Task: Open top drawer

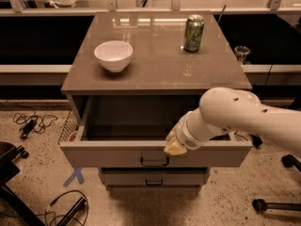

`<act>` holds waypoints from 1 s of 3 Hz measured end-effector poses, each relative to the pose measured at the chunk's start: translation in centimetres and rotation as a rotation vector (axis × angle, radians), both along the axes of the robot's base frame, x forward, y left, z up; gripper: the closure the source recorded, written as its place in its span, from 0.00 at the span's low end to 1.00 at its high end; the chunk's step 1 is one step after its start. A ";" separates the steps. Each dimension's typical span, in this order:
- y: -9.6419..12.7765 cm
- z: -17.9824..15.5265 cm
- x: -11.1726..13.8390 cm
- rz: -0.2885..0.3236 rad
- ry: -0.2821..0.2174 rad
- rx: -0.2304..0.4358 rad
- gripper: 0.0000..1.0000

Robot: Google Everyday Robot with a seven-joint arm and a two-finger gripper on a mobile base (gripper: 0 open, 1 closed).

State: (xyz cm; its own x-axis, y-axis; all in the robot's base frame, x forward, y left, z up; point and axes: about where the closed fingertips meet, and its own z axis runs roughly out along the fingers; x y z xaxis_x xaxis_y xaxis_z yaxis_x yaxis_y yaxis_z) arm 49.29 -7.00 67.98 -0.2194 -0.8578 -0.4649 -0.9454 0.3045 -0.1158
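Note:
The top drawer (108, 154) is a wide grey-taupe drawer of the cabinet (155, 74). It stands pulled well out, and its dim inside (131, 121) shows nothing in it. Its small black bar handle (154, 162) sits at the centre of the front. My gripper (172, 146), a tan tip on the white arm (235, 117), rests at the top edge of the drawer front, just above and right of the handle. The arm reaches in from the right and covers the drawer's right inside part.
A white bowl (113, 55) and a green can (193, 33) stand on the cabinet top. A narrower shut drawer (127, 177) lies below. On the floor are a blue tape cross (74, 177), cables (28, 124) and chair bases at left (9, 164) and right (287, 161).

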 end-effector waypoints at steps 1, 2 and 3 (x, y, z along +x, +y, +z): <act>0.3 0.8 -2.7 -0.010 0.006 0.001 1.00; 0.3 0.9 -3.1 -0.010 0.007 0.002 1.00; 0.6 1.8 -6.0 -0.018 0.012 0.003 1.00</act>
